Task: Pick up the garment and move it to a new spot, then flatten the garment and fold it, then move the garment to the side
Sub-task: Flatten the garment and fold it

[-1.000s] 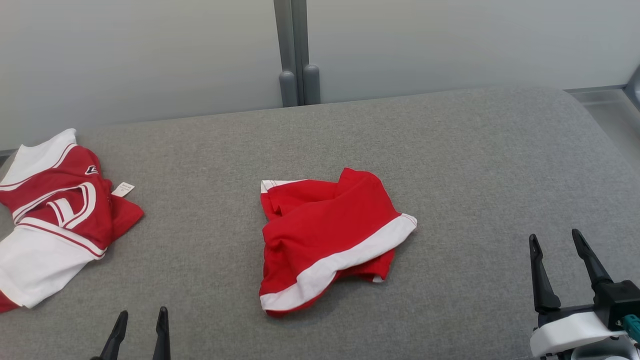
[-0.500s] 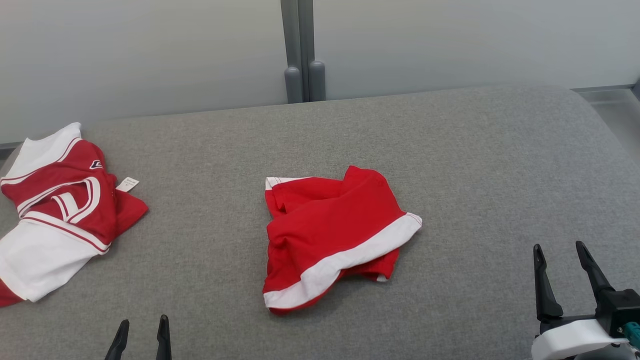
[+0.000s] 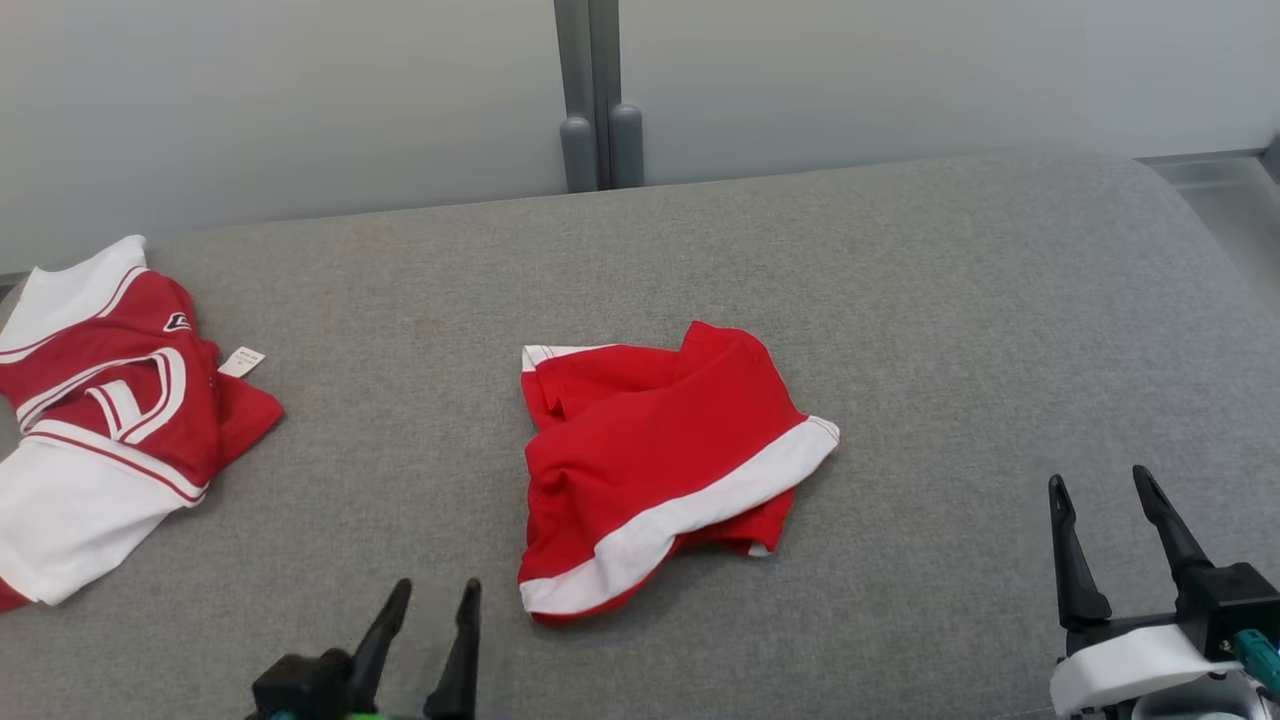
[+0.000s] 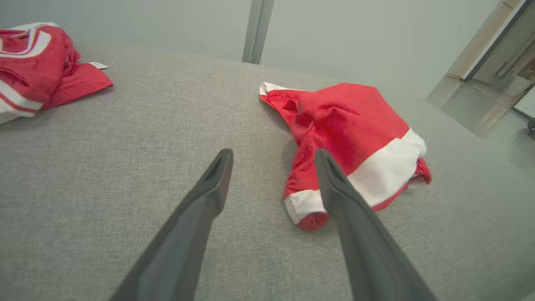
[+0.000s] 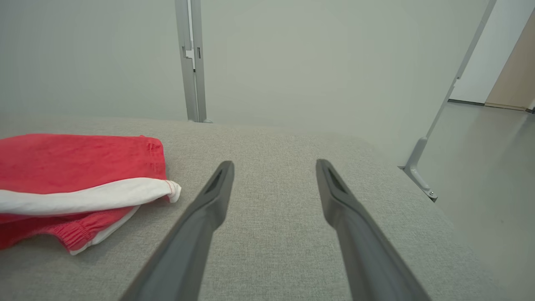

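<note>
A crumpled red garment [image 3: 655, 455] with a white band lies in the middle of the grey padded surface [image 3: 940, 320]. It appears again in the left wrist view [image 4: 347, 138] and at the left of the right wrist view [image 5: 75, 179]. My left gripper [image 3: 435, 592] is open near the front edge, just left of the garment's near corner and apart from it; in its own view the gripper [image 4: 273, 154] has its right finger crossing in front of the cloth. My right gripper [image 3: 1097, 480] is open at the lower right, well clear of the garment, and holds nothing [image 5: 273, 165].
A second red and white garment [image 3: 100, 410] with a small tag lies bunched at the surface's left edge. A grey post [image 3: 592, 95] stands against the pale wall behind. The surface rounds off at the right, with floor [image 5: 493, 167] beyond.
My left gripper has moved forward and to the right, toward the garment's near left corner. The camera shifted slightly. The right gripper and both garments have stayed put.
</note>
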Controlling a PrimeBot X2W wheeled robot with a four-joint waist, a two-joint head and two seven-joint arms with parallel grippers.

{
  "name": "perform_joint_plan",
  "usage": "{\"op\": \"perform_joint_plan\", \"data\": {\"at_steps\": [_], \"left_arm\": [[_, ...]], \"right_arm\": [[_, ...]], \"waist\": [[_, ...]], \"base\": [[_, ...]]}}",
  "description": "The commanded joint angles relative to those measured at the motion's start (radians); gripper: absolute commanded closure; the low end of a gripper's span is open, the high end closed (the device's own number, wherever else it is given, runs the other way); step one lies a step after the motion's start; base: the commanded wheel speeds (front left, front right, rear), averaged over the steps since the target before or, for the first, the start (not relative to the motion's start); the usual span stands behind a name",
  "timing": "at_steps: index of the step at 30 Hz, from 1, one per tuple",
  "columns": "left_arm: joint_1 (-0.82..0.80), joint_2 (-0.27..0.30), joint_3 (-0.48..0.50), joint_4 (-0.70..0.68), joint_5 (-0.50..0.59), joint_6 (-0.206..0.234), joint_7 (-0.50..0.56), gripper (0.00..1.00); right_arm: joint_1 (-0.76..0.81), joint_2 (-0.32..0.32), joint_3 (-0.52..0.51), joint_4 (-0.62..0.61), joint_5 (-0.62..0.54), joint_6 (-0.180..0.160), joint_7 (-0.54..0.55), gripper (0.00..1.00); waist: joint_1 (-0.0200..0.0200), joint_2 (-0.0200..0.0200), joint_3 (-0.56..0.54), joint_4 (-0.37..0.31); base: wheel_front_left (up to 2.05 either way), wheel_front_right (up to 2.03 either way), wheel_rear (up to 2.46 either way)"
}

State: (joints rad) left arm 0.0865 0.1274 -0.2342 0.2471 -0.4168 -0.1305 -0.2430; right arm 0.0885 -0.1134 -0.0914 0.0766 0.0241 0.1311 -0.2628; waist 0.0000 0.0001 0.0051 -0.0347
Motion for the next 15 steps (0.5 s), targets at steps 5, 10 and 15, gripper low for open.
{"op": "perform_joint_plan", "data": {"at_steps": [5, 10, 15], "left_arm": [[-0.126, 0.03, -0.116, 0.066, -0.102, 0.0, 0.075, 0.0], [-0.216, 0.052, -0.196, 0.157, -0.181, 0.0, 0.172, 0.0], [-0.277, 0.063, -0.235, 0.25, -0.194, 0.0, 0.203, 0.0]], "right_arm": [[-0.025, -0.011, 0.006, -0.011, 0.007, -0.001, -0.003, 0.0], [-0.035, -0.009, 0.013, -0.012, 0.007, -0.001, -0.003, 0.0], [-0.052, -0.006, 0.016, -0.011, 0.009, -0.001, -0.003, 0.0]], "waist": [[0.0, -0.0001, 0.029, -0.035], [0.0, -0.0001, 0.055, -0.064], [0.0, -0.0001, 0.076, -0.086]], "base": [[0.0, 0.0, 0.0], [0.0, 0.0, 0.0], [0.0, 0.0, 0.0]]}}
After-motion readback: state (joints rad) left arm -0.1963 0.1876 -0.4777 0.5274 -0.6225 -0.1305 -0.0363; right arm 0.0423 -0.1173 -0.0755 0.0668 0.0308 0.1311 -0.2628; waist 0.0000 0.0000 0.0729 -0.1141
